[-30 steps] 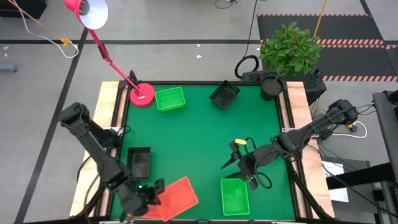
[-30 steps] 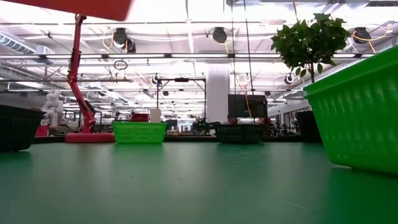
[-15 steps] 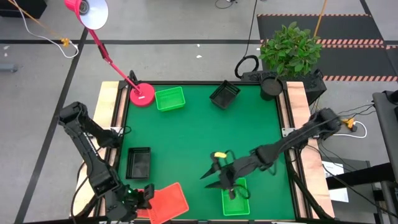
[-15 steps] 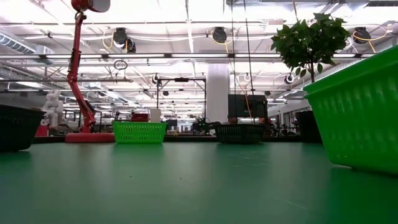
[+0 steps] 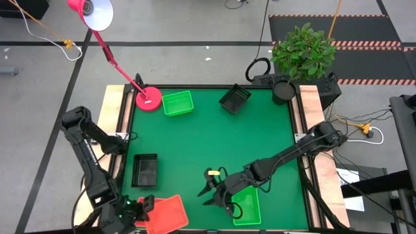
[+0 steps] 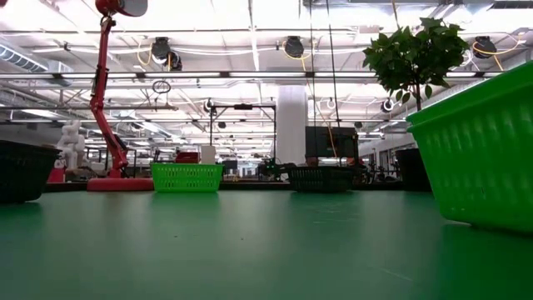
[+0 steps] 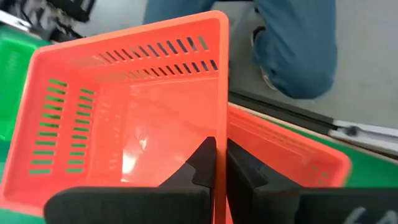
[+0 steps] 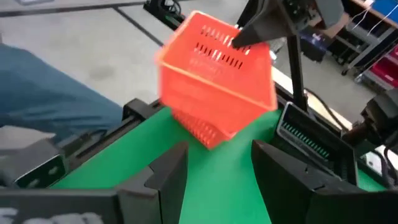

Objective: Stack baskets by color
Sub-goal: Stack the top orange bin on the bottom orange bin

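While a red-orange basket [image 5: 162,212] is pinched by its wall at the lower left of the tabletop [image 5: 208,140] by the left gripper [image 5: 140,211], the right gripper [image 5: 213,193] is held with fingers partly open beside a green basket [image 5: 246,205].

I work in a big open robotics lab or industrial hall. Past my green table [image 6: 250,250], across the middle of the low view, a white pillar [image 6: 291,125] rises to a ceiling of ducts, pipes and strip lights. In the overhead view, grey concrete floor [image 5: 195,26] fills the top, with hazard-striped matting [image 5: 351,29] upper right, loose cables [image 5: 39,26] upper left, and a potted plant [image 5: 302,52] at my table's far corner.
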